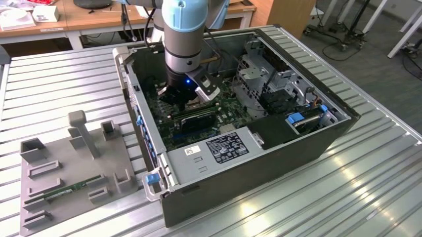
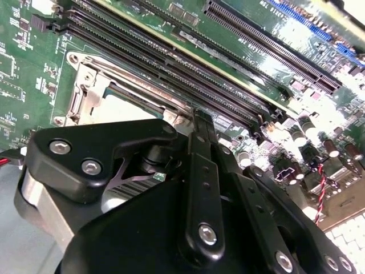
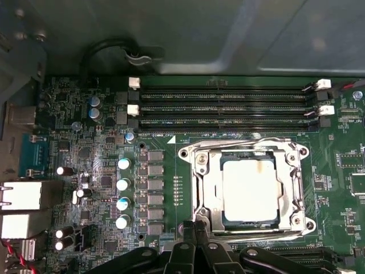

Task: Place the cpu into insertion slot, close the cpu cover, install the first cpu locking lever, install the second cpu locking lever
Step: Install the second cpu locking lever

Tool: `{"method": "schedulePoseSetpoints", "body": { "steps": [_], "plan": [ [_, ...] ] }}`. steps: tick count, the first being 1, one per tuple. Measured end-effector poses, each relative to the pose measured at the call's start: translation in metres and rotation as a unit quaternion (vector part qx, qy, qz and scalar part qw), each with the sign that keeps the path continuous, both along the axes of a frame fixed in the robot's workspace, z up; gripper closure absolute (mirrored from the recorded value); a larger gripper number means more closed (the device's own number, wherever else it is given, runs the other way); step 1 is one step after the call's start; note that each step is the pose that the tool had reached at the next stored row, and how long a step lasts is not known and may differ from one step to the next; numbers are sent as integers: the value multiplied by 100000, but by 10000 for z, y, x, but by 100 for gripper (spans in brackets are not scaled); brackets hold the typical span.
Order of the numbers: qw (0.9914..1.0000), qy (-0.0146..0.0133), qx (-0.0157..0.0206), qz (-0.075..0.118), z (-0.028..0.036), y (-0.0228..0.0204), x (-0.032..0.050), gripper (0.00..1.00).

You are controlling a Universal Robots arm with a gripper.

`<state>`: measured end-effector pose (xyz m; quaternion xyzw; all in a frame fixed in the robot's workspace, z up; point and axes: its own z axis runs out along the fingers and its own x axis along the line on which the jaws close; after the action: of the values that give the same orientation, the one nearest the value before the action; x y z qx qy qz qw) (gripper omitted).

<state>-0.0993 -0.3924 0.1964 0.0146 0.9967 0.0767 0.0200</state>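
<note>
Black links of the end effector (image 3: pixel 195 228) fill the near edge in both wrist views, and its fingers (image 2: pixel 201 128) meet in one narrow tip, closed with nothing held between them. This tip stands just at the edge of the insertion slot (image 3: pixel 201 171), at the corner where a thin metal lever ends; I cannot tell if it really touches the lever. Inside the slot lies the cpu (image 3: pixel 251 189), flat and square, and the cpu cover (image 3: pixel 288 188) lies down around it as a silvery frame. Long black memory slots (image 3: pixel 222 105) run beside the insertion slot on the green motherboard (image 3: pixel 80 165). In the exterior view the arm (image 1: pixel 185 44) reaches down into an open computer case (image 1: pixel 264 148), which rests on a ribbed metal worktop (image 1: pixel 59 84). Beside the case, toward the exterior view's left, lies a grey fixture tray (image 1: pixel 66 192). Behind the worktop stand wooden desks (image 1: pixel 99 19). The arm hides the insertion slot in that view.
</note>
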Motion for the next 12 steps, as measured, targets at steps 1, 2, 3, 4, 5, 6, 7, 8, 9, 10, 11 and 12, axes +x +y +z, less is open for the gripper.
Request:
{"method": "schedulePoseSetpoints", "body": {
  "steps": [1, 2, 3, 4, 5, 6, 7, 8, 9, 10, 11, 12],
  "plan": [
    [100000, -4, -4, -4, 0, 0, -1, 89],
    [100000, -2, -4, -6, 0, 0, -1, 89],
    [100000, -1, -3, -4, 0, 0, -1, 89],
    [100000, -9, 2, -3, -1, 0, -3, 89],
    [100000, -11, 9, -11, -1, 0, -8, 89],
    [100000, -16, 11, -8, -2, -2, -15, 89],
    [100000, -11, 5, -8, -2, -3, -24, 89],
    [100000, -9, 0, -7, -2, -4, -33, 89],
    [100000, -14, 3, -9, -4, -5, -39, 89],
    [100000, -16, 8, -7, -6, -5, -41, 89],
    [100000, -15, 5, -3, -10, -6, -42, 89],
    [100000, -11, 2, -2, -14, -7, -42, 89]
  ]
}}
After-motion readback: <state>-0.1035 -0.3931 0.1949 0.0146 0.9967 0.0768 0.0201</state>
